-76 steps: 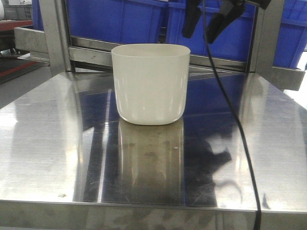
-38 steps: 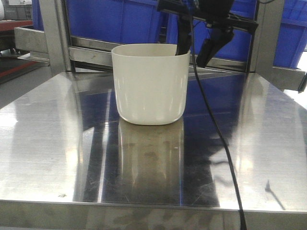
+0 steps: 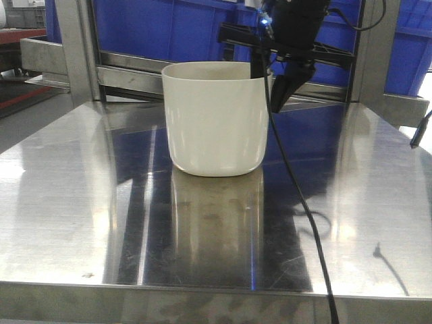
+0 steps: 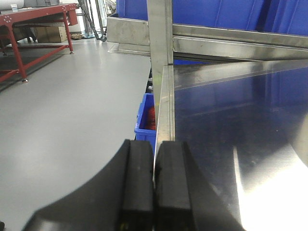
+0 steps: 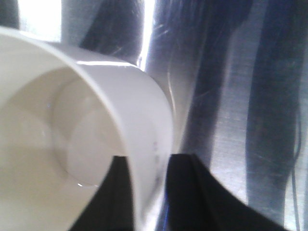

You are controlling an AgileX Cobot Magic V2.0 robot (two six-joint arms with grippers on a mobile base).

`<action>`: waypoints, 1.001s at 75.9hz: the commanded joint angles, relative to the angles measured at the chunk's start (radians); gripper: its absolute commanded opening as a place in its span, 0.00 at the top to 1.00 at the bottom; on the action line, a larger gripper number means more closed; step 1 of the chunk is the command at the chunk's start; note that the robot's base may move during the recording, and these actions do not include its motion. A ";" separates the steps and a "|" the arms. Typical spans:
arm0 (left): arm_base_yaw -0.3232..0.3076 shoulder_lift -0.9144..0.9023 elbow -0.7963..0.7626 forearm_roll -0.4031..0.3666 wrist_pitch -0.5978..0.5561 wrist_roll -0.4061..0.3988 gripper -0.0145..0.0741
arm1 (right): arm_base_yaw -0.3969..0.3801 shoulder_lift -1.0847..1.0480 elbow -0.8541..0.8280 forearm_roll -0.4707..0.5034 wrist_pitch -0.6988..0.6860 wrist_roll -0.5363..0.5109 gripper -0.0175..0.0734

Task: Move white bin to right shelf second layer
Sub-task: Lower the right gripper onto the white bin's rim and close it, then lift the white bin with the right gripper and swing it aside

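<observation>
The bin (image 3: 214, 121) stands upright on the shiny table (image 3: 67, 202), near the back, in front of blue crates (image 3: 169, 27). The right gripper (image 3: 266, 84) is at the bin's right rim. Its 2 fingers (image 5: 192, 197) pinch the wall, 1 inside and 1 outside. The left gripper (image 4: 154, 149) is by the table's left edge, with its fingers pressed together.

Right gripper (image 3: 268, 84) lower — fingers (image 5: 192, 197) now tight astride white bin (image 3: 216, 121) wall
</observation>
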 commanded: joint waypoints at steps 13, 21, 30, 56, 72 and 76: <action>-0.003 -0.014 0.037 0.000 -0.087 -0.005 0.74 | -0.037 -0.121 -0.034 0.005 -0.040 -0.052 0.75; -0.003 -0.014 0.037 0.000 -0.087 -0.005 0.74 | -0.049 -0.154 -0.034 0.002 -0.037 -0.148 0.75; -0.003 -0.014 0.037 0.000 -0.087 -0.005 0.74 | -0.075 -0.185 -0.032 -0.003 -0.019 -0.254 0.75; -0.003 -0.014 0.037 0.000 -0.087 -0.005 0.74 | -0.194 -0.291 0.089 -0.035 -0.004 -0.336 0.75; -0.003 -0.014 0.037 0.000 -0.087 -0.005 0.74 | -0.311 -0.461 0.393 -0.041 -0.232 -0.336 0.75; -0.003 -0.014 0.037 0.000 -0.087 -0.005 0.74 | -0.345 -0.508 0.474 -0.041 -0.313 -0.336 0.75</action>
